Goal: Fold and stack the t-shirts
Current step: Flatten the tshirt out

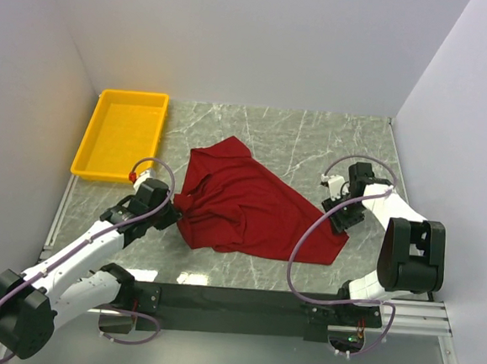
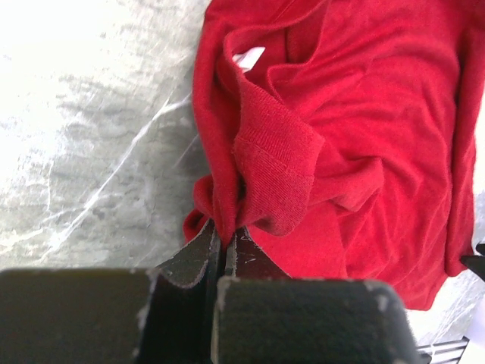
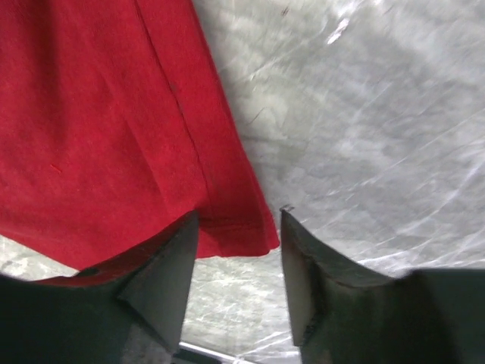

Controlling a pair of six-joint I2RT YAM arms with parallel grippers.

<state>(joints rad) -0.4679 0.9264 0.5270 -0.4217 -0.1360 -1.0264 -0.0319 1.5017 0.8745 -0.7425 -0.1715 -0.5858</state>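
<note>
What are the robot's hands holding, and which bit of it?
The left gripper pinches the t-shirt by a bunched fold at its edge. The right gripper holds nothing: its open jaws straddle a hem corner.

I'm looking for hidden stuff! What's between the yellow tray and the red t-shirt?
Nothing hidden: the top view shows only bare grey marble table between the yellow tray and the t-shirt.

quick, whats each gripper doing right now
left gripper: shut on the t-shirt
right gripper: open, t-shirt corner between the jaws, not clamped
</note>
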